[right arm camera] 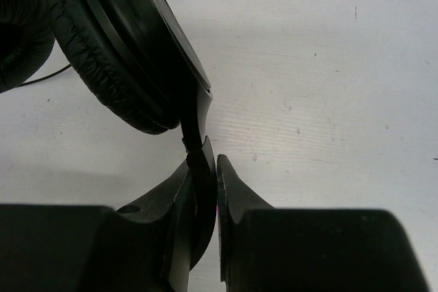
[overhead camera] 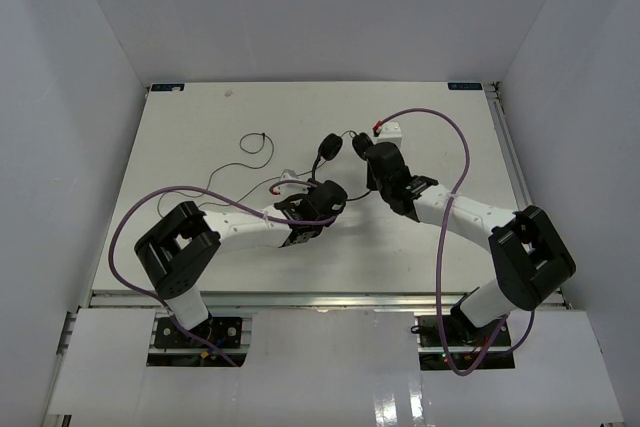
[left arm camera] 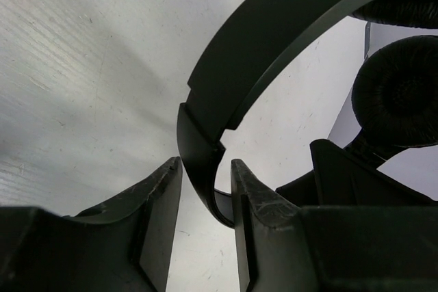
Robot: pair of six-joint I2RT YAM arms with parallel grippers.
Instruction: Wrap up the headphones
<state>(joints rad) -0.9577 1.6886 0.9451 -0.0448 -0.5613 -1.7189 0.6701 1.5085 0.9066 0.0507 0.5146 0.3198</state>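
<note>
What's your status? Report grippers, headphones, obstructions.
Both at headphones: left gripper still closing on headband, right gripper shut below earcup. Cord trailing loose, not yet wrapped. No obstruction seen.

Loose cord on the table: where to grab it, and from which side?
Probably grip the cord at its small loop left of the earcups, coming straight down from above. It lies flat on the table, so only a top pinch straddles it. The left claw is nearer but is on the headband.
</note>
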